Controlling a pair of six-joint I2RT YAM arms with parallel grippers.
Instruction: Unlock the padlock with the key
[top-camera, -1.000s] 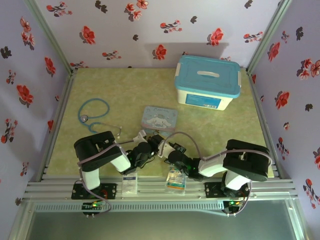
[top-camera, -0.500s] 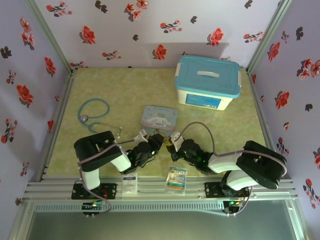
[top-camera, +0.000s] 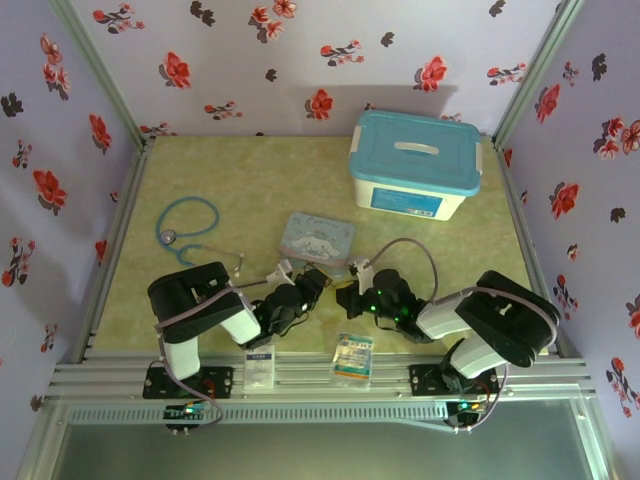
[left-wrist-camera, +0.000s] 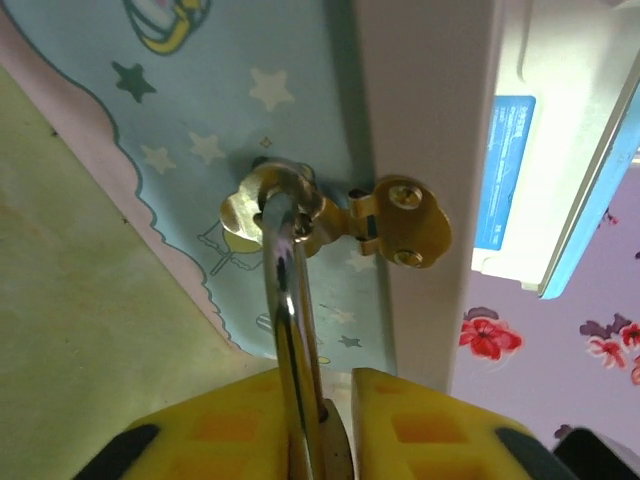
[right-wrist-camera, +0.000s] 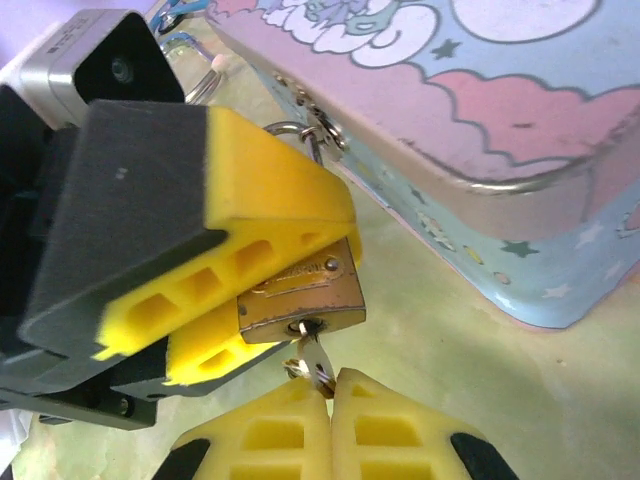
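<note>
On the green table, left pincer clamps the padlock; its keyhole faces the key, pinched in right pincer.

**Padlock**: a small brass-bodied block with a steel shackle. It is held just beside the front edge of the pastel tin. The shackle is passed through the tin's brass hasp loop, and the keyhole face is turned away from the tin.

**Key**: a small silvery blade, its tip seated in that keyhole and pointed toward the tin.
</note>
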